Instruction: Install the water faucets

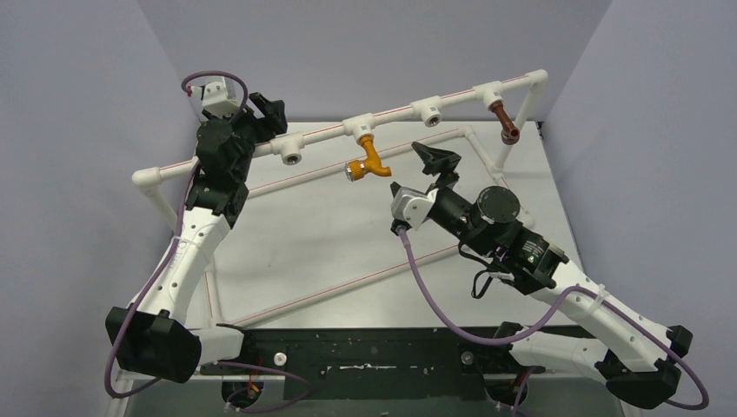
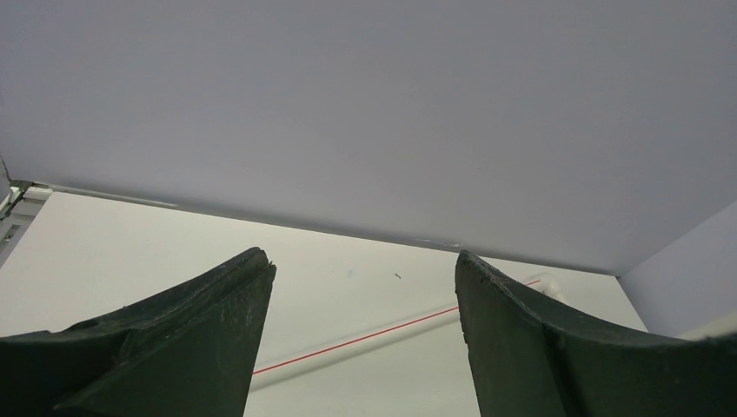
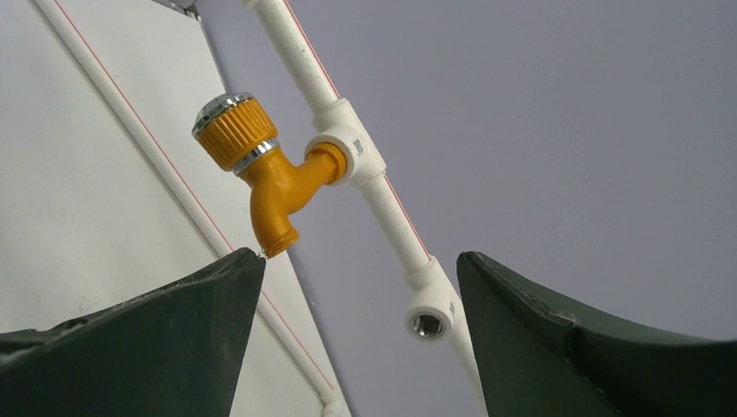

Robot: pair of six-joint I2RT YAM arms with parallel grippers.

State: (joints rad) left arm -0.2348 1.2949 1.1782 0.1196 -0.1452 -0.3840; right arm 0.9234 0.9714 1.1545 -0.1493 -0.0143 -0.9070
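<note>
1. Water faucets are both mounted on the pipe frame standing on the pale table (image 1: 348, 252), the broadest surface here. Grey walls close the table in at the back and on both sides.
2. White pipe frame (image 1: 461, 100): its top rail runs slantwise from the left table edge up to the far right corner, ending near the right wall. Lower rails with red stripes cross the tabletop, and bare table shows between them.
3. Left gripper (image 1: 265, 113) is raised at the left stretch of the top rail, close to the back wall. Its jaws are spread and hold nothing. Its wrist view (image 2: 361, 265) shows only wall, table and one striped pipe between the fingers.
4. Right gripper (image 1: 439, 161) hangs over mid-table, just right of the orange-yellow faucet (image 1: 369, 161) and apart from it. Its jaws are spread and empty (image 3: 356, 261).
5. That orange-yellow faucet (image 3: 269, 187) is seated in a tee on the top rail, its silver-rimmed knob pointing left in the overhead view. In the wrist view its spout tip meets one fingertip's edge; I cannot tell whether they touch.
6. Dark reddish-brown faucet (image 1: 503, 120) hangs from the rightmost tee, near the frame's corner post.
7. Two open tee sockets remain, one left of the orange-yellow faucet (image 1: 289, 152) and one right of it (image 1: 428, 111).
</note>
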